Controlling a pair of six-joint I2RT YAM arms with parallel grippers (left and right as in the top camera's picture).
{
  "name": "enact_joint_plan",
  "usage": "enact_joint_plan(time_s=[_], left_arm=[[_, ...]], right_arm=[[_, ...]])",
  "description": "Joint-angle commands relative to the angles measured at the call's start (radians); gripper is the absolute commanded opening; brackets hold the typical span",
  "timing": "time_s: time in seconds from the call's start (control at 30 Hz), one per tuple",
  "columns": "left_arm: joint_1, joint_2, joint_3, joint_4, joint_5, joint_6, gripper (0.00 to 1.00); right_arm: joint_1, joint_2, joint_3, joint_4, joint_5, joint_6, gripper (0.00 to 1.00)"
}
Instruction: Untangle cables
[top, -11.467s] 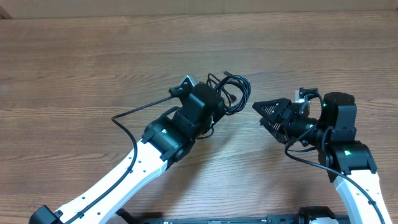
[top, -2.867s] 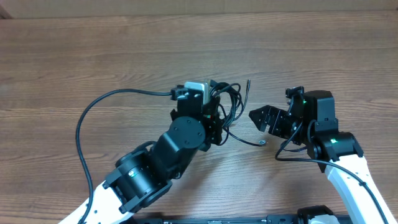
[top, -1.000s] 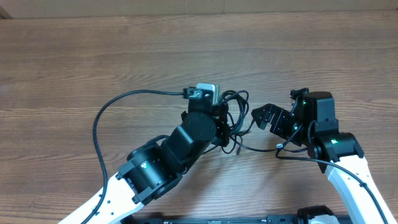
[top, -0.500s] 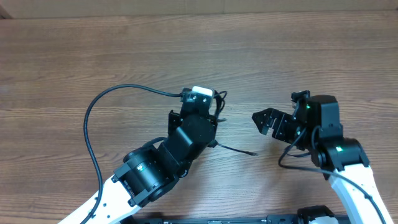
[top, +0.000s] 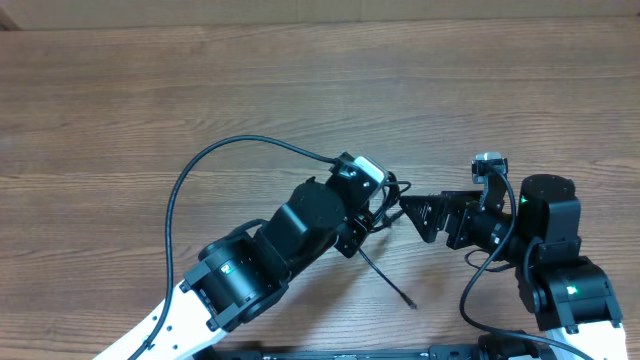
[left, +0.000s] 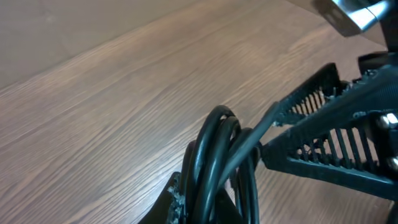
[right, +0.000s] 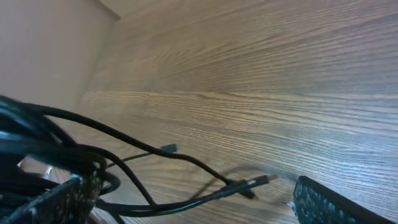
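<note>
The cables are a bundle of thin black cords (top: 388, 192) between my two grippers. My left gripper (top: 376, 208) is shut on the looped bundle (left: 214, 155), which fills the left wrist view at its jaws (left: 205, 210). One loose strand (top: 385, 275) trails toward the front edge and ends in a small plug. My right gripper (top: 412, 215) is open, its tips right beside the bundle. In the right wrist view its fingers (right: 193, 191) stand wide apart, with several strands and a silvery-tipped plug (right: 261, 182) between them. A second plug end (right: 168, 149) lies further back.
The thick black cable of the left arm (top: 200, 170) arcs over the wooden table (top: 300, 80) on the left. The right gripper's ribbed fingers (left: 323, 140) fill the right side of the left wrist view.
My left gripper has swung right with the bundle, up to the right gripper's tips. The loose strand now trails toward the front. The right arm has shifted toward the front edge.
</note>
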Motion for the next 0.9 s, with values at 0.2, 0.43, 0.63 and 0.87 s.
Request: enact_joint_plan(time_s=[0.2,0.43,0.63,0.87], left_arm=[[-0.003,0.005,0.018,0.05,0.136,0.033,0.04],[-0.003,0.026,0.018,0.053,0.357,0.014,0.04],[-0.003,0.048,0.018,0.053,0.433,0.014,0.04],[-0.002,0.05,0.018,0.031,0.126,-0.198,0.04]], right_arm=[[-0.002,-0.006,0.02,0.014,-0.02,-0.023,1.0],[-0.002,-0.006,0.02,0.02,-0.002,-0.015,1.0],[-0.002,-0.006,0.02,0.021,-0.001,-0.011,1.0],[-0.002,-0.006,0.02,-0.01,0.093,0.038,1.0]])
